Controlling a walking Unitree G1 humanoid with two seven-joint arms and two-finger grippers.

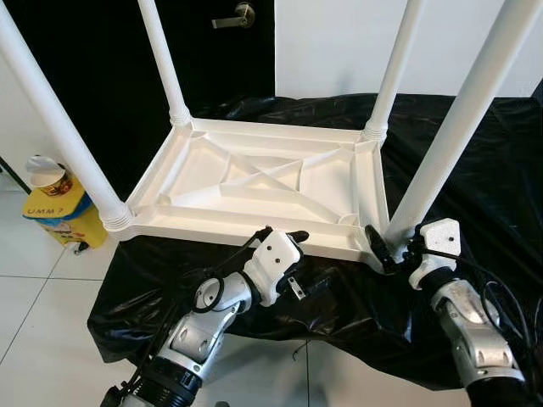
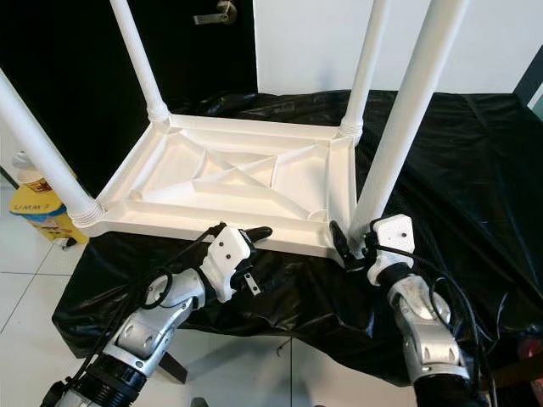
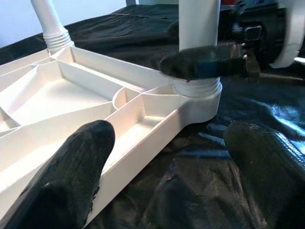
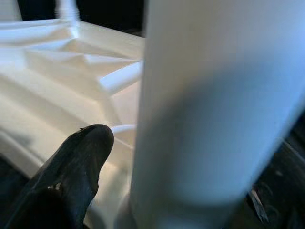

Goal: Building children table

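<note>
A white plastic children's table lies upside down on a black cloth, its legs pointing up. My right gripper is at the base of the near right leg, with one black finger on each side of the leg, open around it just above the threaded socket. My left gripper is open at the table's near rim, left of that leg. One of its fingers is over the rim and the other over the cloth. It holds nothing.
A yellow container with a cap stands on the white tile floor at the left. A black door with a handle is behind the table. The cloth's front edge hangs just before my arms.
</note>
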